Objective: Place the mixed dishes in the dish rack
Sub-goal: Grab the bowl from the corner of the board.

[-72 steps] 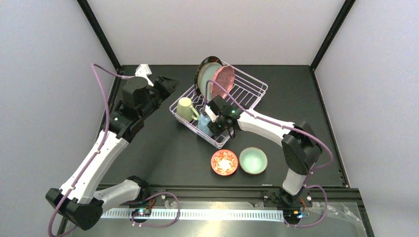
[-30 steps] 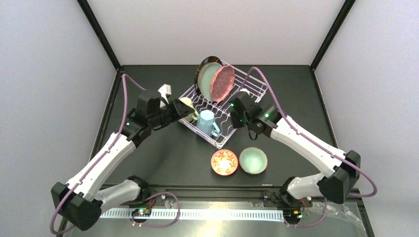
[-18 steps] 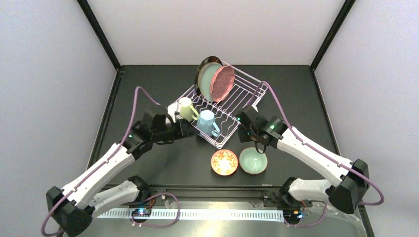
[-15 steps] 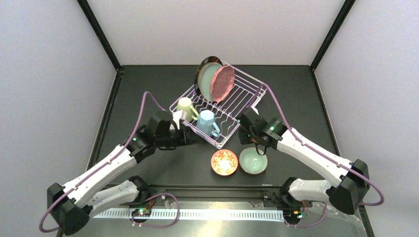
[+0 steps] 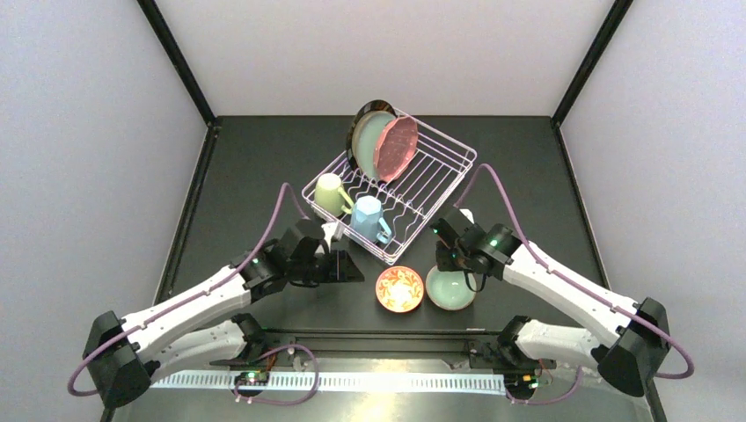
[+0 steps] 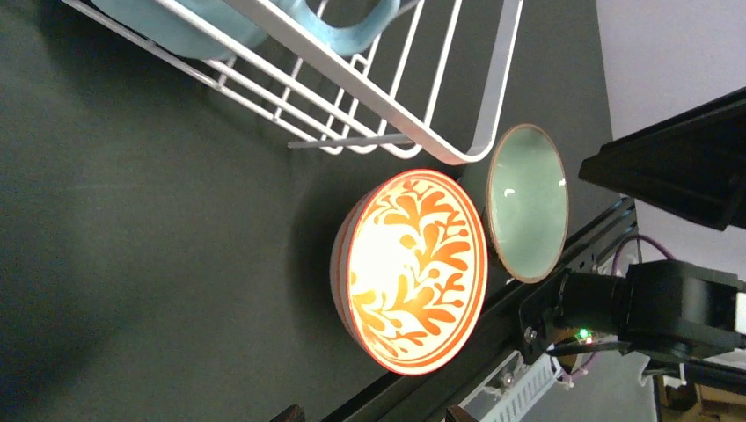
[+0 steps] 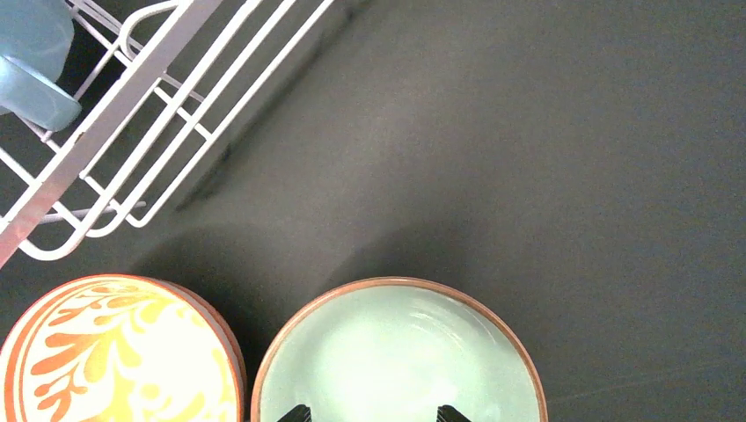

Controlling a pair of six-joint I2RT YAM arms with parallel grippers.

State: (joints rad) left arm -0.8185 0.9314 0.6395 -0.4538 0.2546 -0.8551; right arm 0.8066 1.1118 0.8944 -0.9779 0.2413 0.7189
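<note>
The white wire dish rack [image 5: 440, 167] holds the cream plate with dark rim [image 5: 358, 127], the teal plate [image 5: 373, 141] and the pink plate [image 5: 398, 148] standing at its far end. The cream mug [image 5: 330, 193] and blue mug [image 5: 367, 218] sit at its near end. The red-orange bowl [image 5: 399, 289] and mint bowl [image 5: 450, 288] sit side by side on the table in front of the rack. My left gripper [image 5: 352, 271] is open and empty, just left of the red-orange bowl [image 6: 413, 268]. My right gripper [image 5: 457, 266] is open and empty, over the mint bowl [image 7: 400, 352].
The rack's near corner [image 6: 457, 154] lies close behind both bowls. The black rail [image 5: 396, 334] at the table's near edge runs just in front of them. The dark table [image 5: 545, 176] is walled by light panels on three sides.
Both arms have swung from the rack toward the near edge. The left gripper came down beside the red-orange bowl, and the right gripper came over the mint bowl. The dishes have not moved.
</note>
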